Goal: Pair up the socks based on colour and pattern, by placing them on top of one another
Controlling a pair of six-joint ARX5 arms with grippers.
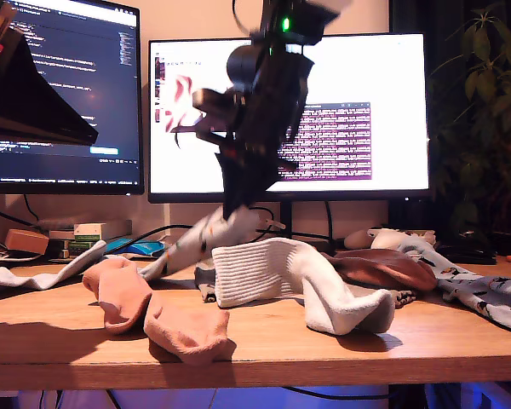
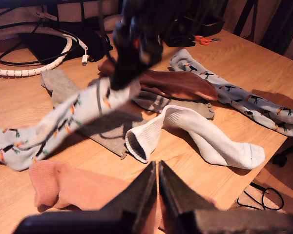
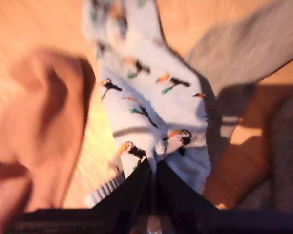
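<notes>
my second gripper (image 3: 154, 168) is clamped on a pale grey-blue toucan sock (image 3: 151, 112) near its ribbed cuff, and holds that end up off the desk (image 1: 264, 349) while the rest trails down to the wood. my first gripper (image 2: 157, 187) hangs above a salmon-pink sock (image 2: 73, 187), jaws pressed together, nothing between them. the white ribbed sock (image 2: 205, 136) lies mid-desk, its cuff touching a flat grey-beige sock (image 2: 107, 129). the matching toucan sock (image 2: 244, 100) lies at the exterior view's right, well apart.
</notes>
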